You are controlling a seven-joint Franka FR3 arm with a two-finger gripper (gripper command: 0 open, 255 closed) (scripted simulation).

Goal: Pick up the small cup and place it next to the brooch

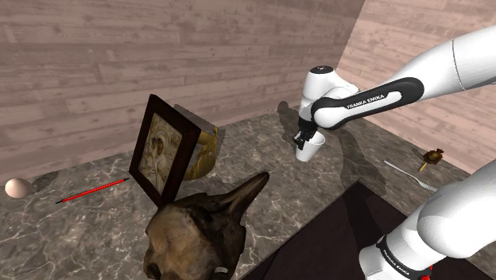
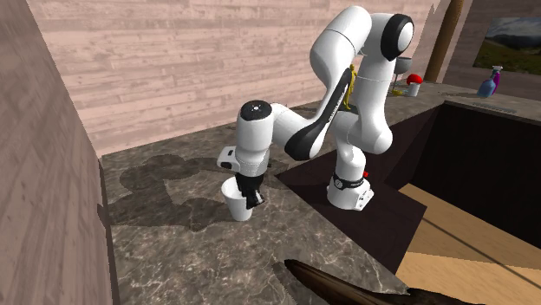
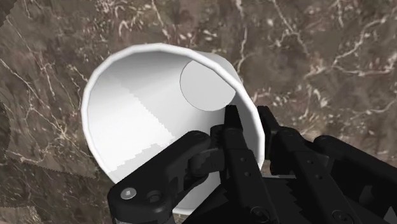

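While the tool (image 3: 247, 122) pinches just one wall of the cup (image 3: 140, 114), at or barely above the counter (image 1: 262, 151) and well apart from the brooch (image 1: 433, 156), a fast swing could tilt or slip it loose.

The shoulder view looks from high beside the dark box stand (image 1: 342, 231), down and across the dark veined marble counter (image 1: 87, 231) toward a wall of pale wooden planks (image 1: 159, 56). A brown sculpted animal head (image 1: 199, 235) stands very near its lens. The second exterior view stands at the side of the counter, a little farther off, and faces the white arm (image 2: 347, 78). The wrist view looks from very close straight into the small white cup (image 3: 140, 108). All three views share this cup and the marble around it.
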